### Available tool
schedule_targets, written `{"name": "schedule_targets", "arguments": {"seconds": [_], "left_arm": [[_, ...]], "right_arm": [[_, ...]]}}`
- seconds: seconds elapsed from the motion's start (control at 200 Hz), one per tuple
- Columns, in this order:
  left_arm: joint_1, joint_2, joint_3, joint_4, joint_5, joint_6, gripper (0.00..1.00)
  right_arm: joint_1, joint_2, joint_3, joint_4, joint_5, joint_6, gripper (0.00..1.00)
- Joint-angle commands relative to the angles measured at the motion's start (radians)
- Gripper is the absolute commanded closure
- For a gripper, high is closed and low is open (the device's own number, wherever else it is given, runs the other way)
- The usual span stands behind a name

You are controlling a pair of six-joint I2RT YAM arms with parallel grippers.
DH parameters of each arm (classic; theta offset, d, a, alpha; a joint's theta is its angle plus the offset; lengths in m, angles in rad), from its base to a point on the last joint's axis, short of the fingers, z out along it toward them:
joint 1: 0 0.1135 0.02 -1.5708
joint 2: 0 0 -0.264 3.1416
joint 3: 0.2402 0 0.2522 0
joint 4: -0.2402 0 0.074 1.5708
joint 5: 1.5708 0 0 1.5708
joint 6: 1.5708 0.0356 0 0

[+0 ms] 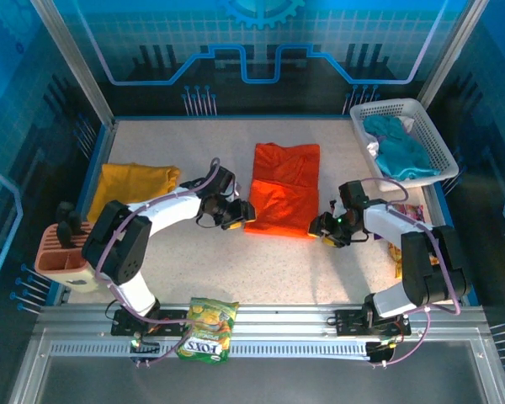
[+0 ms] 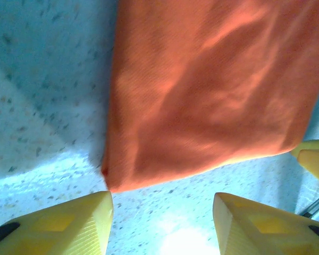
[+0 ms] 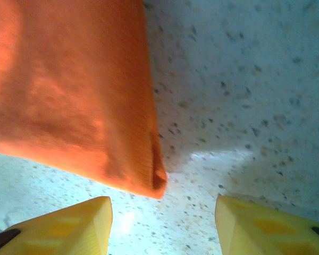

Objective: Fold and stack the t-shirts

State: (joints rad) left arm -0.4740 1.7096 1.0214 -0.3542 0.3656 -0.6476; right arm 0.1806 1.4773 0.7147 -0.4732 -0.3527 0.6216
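Note:
A bright orange t-shirt (image 1: 284, 189) lies folded in the middle of the table. My left gripper (image 1: 246, 218) hovers at its near left corner, jaws open, nothing between the yellow fingers (image 2: 69, 223); that corner of the orange t-shirt (image 2: 202, 95) sits just beyond them. My right gripper (image 1: 318, 224) is at the near right corner, also open and empty, with the orange t-shirt (image 3: 69, 90) corner just ahead of its fingers (image 3: 64, 228). A mustard-yellow t-shirt (image 1: 133, 185) lies folded at the left.
A white basket (image 1: 421, 118) holding teal cloth (image 1: 400, 151) stands at the back right. A snack bag (image 1: 207, 330) lies on the near rail. An orange holder (image 1: 61, 252) sits at the left edge. Packets (image 1: 408, 215) lie by the right arm.

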Motion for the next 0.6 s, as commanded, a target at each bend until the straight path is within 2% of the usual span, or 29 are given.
{"name": "schedule_targets", "arguments": {"seconds": [0.0,0.145,0.32,0.595], "left_arm": [[-0.003,0.026,-0.03,0.036,0.05,-0.021,0.47],[-0.002,0.054,-0.034,0.053,0.051,-0.038,0.47],[0.0,0.076,-0.028,0.036,0.022,-0.042,0.45],[-0.003,0.131,0.011,0.057,0.05,-0.071,0.46]], "right_arm": [[0.039,-0.01,-0.021,0.022,0.026,0.026,0.48],[0.081,0.025,-0.002,0.048,0.057,0.062,0.52],[0.086,0.054,0.027,0.076,0.067,0.082,0.52],[0.09,0.068,0.043,0.095,0.085,0.087,0.54]]}}
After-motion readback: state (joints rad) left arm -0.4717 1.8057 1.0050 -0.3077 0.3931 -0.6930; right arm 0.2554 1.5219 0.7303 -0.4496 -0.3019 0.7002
